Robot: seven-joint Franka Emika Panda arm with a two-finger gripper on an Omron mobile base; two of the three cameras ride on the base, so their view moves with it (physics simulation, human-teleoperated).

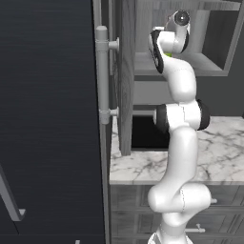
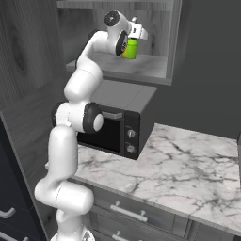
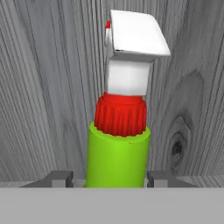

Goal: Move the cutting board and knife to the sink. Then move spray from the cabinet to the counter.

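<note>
Gripper (image 3: 116, 177) sits up in the cabinet (image 2: 175, 42) niche, its two dark fingertips (image 3: 57, 178) flanking the spray (image 3: 117, 159) low on the body and still open around it. Grasping low likely keeps the nozzle clear for lifting out. Spray stands upright on the shelf: bright green body, ribbed red collar, white nozzle. Below lies the marble counter (image 2: 188, 164).

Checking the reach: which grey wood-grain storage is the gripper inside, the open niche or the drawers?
The open cabinet niche above the microwave, where the gripper flanks the spray; the drawers sit below the counter.
</note>
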